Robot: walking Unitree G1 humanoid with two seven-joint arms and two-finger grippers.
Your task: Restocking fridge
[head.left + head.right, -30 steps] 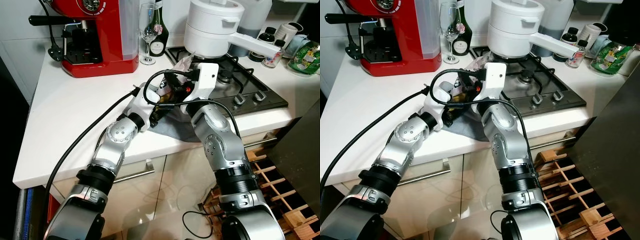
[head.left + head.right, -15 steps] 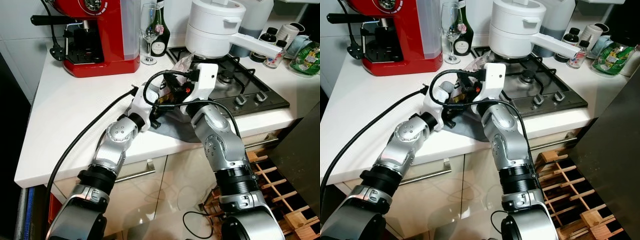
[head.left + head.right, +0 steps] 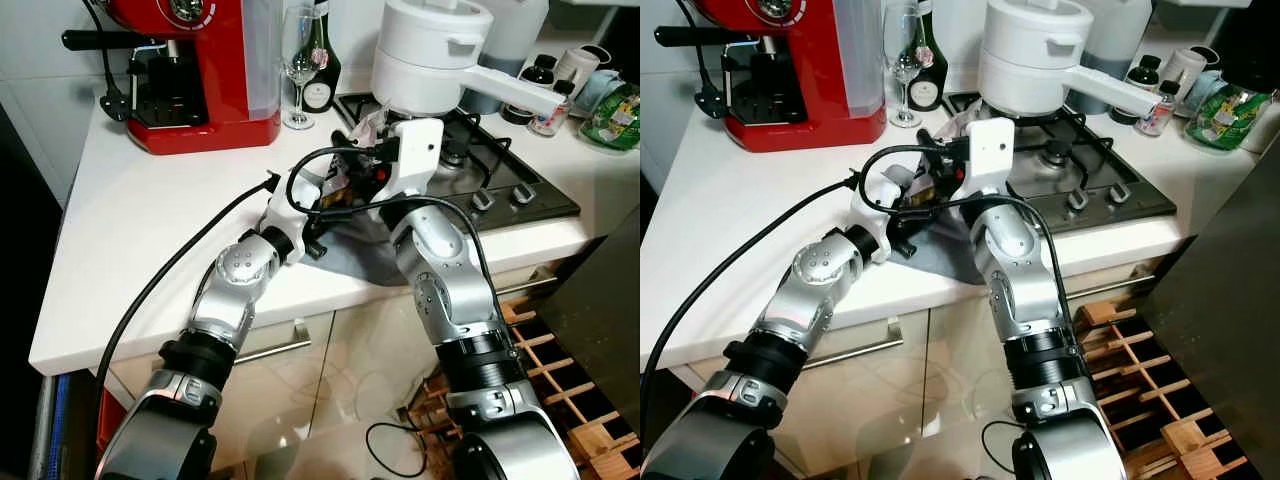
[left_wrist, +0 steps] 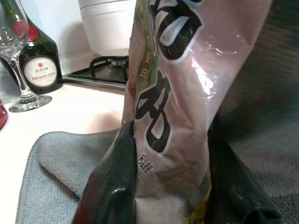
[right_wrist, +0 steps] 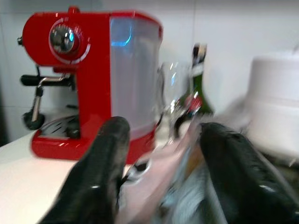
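— Over by the hob (image 3: 470, 170), what is going on from the head camera's side?

— Both silver arms are reaching up over the white counter (image 3: 150, 230) and meeting beside the hob. The left gripper (image 3: 318, 232) and the right gripper (image 3: 345, 180) are crowding a pinkish snack bag (image 3: 365, 125) that is standing over a grey cloth (image 3: 345, 250). Both elbows are bending inward, so the forearms are leaning toward each other, the right wrist sitting higher than the left.

— Is the other eye telling you anything different?

— Same scene. The bag's crinkled top (image 3: 960, 120) is poking up just behind the right wrist housing, near the white pot (image 3: 1030, 55). A red coffee machine (image 3: 790, 70), a wine glass (image 3: 902, 60) and a dark bottle (image 3: 928, 65) are standing further back.

— And the left wrist camera?

— There the bag (image 4: 177, 102) is rising upright between the two black fingers (image 4: 112, 186), which are pressing against its sides low down, clamped on it. The cloth (image 4: 56, 163) is lying underneath.

— The right wrist camera?

— It is blurring badly. Its fingers (image 5: 105, 163) are standing apart, and a pale streak of bag (image 5: 159, 182) is passing between them without either finger clearly touching it. Whether they are gripping anything, I cannot tell.
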